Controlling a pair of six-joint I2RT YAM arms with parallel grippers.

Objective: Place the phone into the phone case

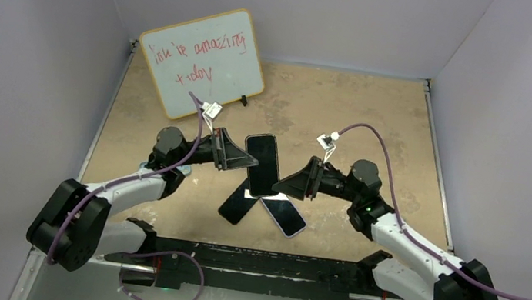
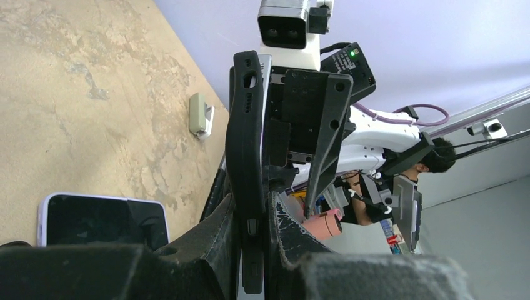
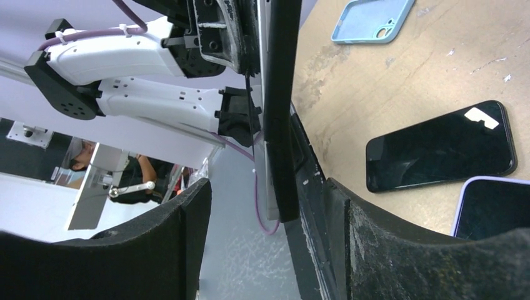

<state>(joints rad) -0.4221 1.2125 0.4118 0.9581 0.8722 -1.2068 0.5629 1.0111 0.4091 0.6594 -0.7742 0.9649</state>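
My left gripper (image 1: 237,155) is shut on a black phone case (image 1: 262,163) and holds it above the table. In the left wrist view the case (image 2: 245,150) stands edge-on between my fingers (image 2: 220,215), with a phone's silver edge (image 2: 265,75) lying against it. My right gripper (image 1: 296,183) is open at the case's near end. In the right wrist view the case (image 3: 281,106) and the silver phone edge (image 3: 267,181) sit beside the right finger (image 3: 325,231), while the left finger (image 3: 181,237) stands far off.
A black phone (image 1: 238,204) and a lavender-rimmed phone (image 1: 284,216) lie on the table under the held case. A light blue case (image 3: 372,19) lies by the left arm. A whiteboard (image 1: 203,62) leans at the back left. Walls close three sides.
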